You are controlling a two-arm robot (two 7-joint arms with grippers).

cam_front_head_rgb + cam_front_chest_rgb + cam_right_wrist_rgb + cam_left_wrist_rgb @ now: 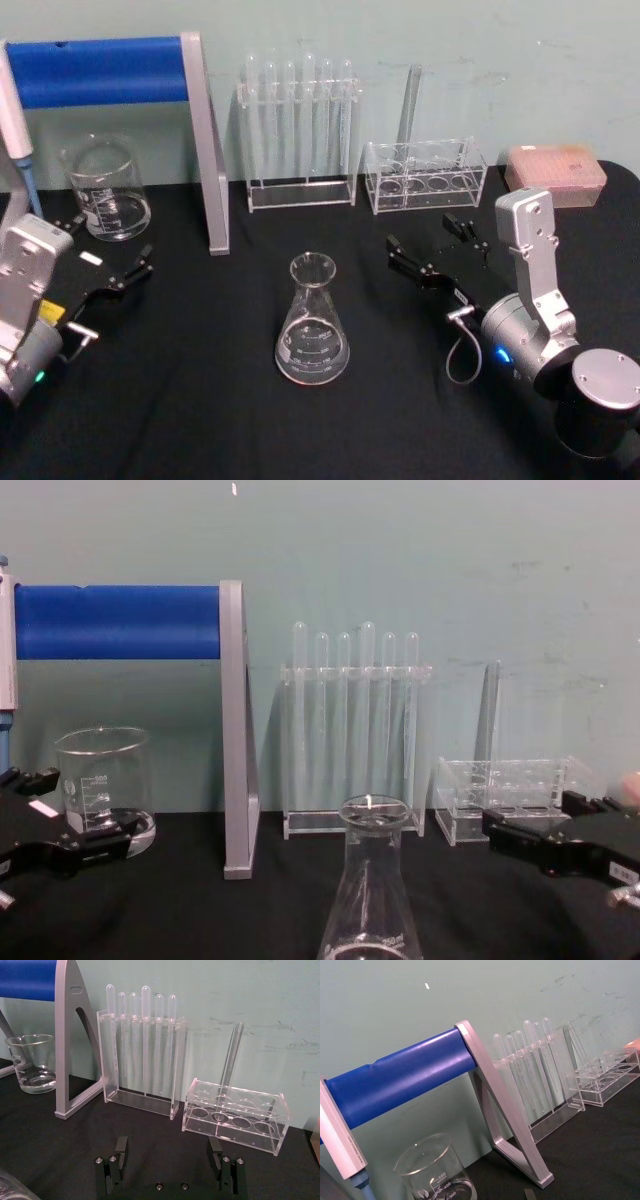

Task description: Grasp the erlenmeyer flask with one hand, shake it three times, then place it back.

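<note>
You are at the very start: the flask (313, 322) stands upright on the black counter (200, 400), front and centre, and nothing touches it. It sits between the two arms, nearer the right one.

Your right pincer (430, 250) hovers low over the counter, to the right of the flask and a little farther back. Its fingers (120, 1152) stand wide apart with nothing between them, pointed toward the racks at the back. Your left pincer (108, 254) rests at the left, near the beaker (105, 190), also apart and empty.

The step in hand is the reach. The right pincer looks the better placed, so swing it left and toward you until the neck of the flask lies between the fingers, then close. I judge that the neck below the flared rim is the safest hold, since the cone widens quickly further down. Keep the approach level: a push from a fingertip could slide or tip the glass.
</note>
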